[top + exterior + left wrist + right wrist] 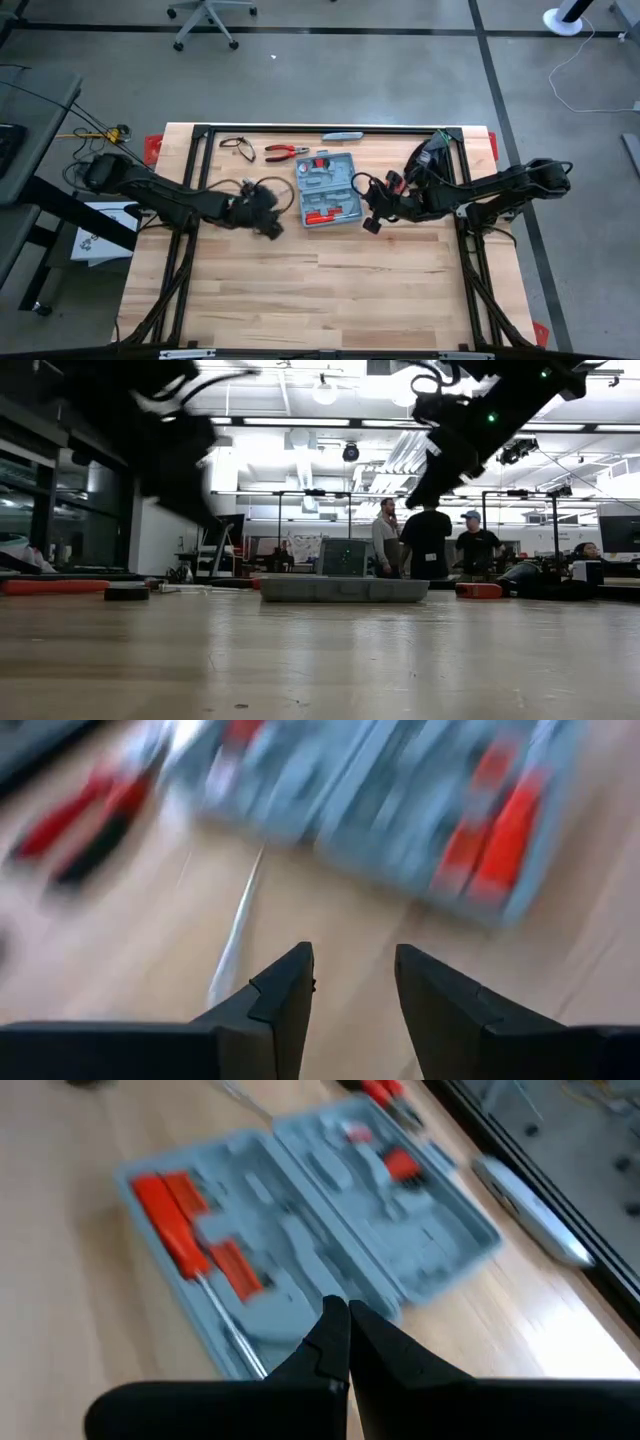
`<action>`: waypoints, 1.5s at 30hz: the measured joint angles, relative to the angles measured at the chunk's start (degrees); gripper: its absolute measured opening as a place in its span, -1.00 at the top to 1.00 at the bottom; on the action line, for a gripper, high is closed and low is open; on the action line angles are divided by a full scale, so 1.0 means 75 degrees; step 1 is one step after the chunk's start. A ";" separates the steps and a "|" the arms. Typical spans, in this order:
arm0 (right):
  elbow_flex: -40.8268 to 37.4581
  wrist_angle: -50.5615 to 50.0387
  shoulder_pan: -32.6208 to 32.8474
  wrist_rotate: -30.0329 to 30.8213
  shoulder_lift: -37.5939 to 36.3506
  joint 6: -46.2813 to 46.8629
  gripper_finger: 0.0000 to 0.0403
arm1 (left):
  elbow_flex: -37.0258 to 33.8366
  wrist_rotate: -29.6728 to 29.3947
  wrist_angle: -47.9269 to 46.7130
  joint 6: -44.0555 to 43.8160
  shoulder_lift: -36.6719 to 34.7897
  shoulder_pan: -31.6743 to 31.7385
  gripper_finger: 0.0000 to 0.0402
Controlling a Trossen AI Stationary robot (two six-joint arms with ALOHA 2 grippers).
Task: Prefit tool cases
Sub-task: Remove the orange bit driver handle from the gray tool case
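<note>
One tool case [329, 189] lies open flat near the far middle of the table [330, 290], holding red-handled tools in its moulded slots, with one pair of red-handled pliers [286, 151], one pair of glasses [238, 145] and one grey utility knife [342, 135] loose just beyond it. Two hands flank the case: our left hand [268, 205] beside its left edge, fingers parted and empty, our right hand [372, 212] at its right edge, clenched on nothing. We judge the risk to be a push from either hand skidding the light case or jolting seated tools from their slots.
</note>
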 joint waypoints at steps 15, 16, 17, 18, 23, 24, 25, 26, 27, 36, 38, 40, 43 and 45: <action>0.0003 0.1485 -0.1163 -0.2411 0.1508 -0.1087 1.00 | 0.0812 0.4004 0.2525 0.3289 0.2223 0.1970 0.32; 0.0003 0.1476 -0.1236 -0.2607 0.1623 -0.1086 1.00 | 0.0914 0.4126 0.2519 0.3346 0.2424 0.1970 0.33; 0.0003 0.1474 -0.1297 -0.2772 0.1736 -0.1088 1.00 | 0.1013 0.4223 0.2512 0.3382 0.2609 0.1964 0.33; 0.0003 0.1459 -0.1355 -0.2919 0.1825 -0.1085 1.00 | 0.1107 0.4272 0.2479 0.3429 0.2790 0.1961 0.32; 0.0000 0.1007 -0.1447 -0.3221 0.2141 -0.0961 1.00 | 0.1550 0.4506 0.2396 0.3482 0.3332 0.1859 0.33; 0.0000 0.0910 -0.1433 -0.3213 0.2142 -0.0942 1.00 | 0.1604 0.4505 0.2374 0.3483 0.3363 0.1832 0.33; 0.0000 0.0843 -0.1400 -0.3198 0.2139 -0.0905 1.00 | 0.1653 0.4507 0.2348 0.3485 0.3376 0.1814 0.33; 0.0001 0.0807 -0.1367 -0.3194 0.2138 -0.0877 1.00 | 0.1707 0.4506 0.2337 0.3487 0.3378 0.1794 0.33; 0.0000 0.0780 -0.1318 -0.3195 0.2136 -0.0864 1.00 | 0.1765 0.4506 0.2328 0.3487 0.3378 0.1783 0.32; 0.0000 0.0795 -0.0919 -0.3030 0.2122 -0.0682 1.00 | 0.1900 0.4477 0.2198 0.3482 0.3378 0.1740 0.33; 0.0000 0.0750 -0.0881 -0.3030 0.2122 -0.0674 1.00 | 0.1900 0.4479 0.2173 0.3482 0.3378 0.1737 0.33; 0.0000 0.0709 -0.0874 -0.3030 0.2122 -0.0624 1.00 | 0.1900 0.4464 0.2110 0.3454 0.3378 0.1737 0.32; 0.0000 0.0677 -0.0874 -0.3031 0.2122 -0.0505 1.00 | 0.1900 0.4462 0.2043 0.3359 0.3378 0.1737 0.33; 0.0000 0.0673 -0.0874 -0.3032 0.2122 -0.0481 1.00 | 0.1900 0.4462 0.2000 0.3359 0.3378 0.1736 0.32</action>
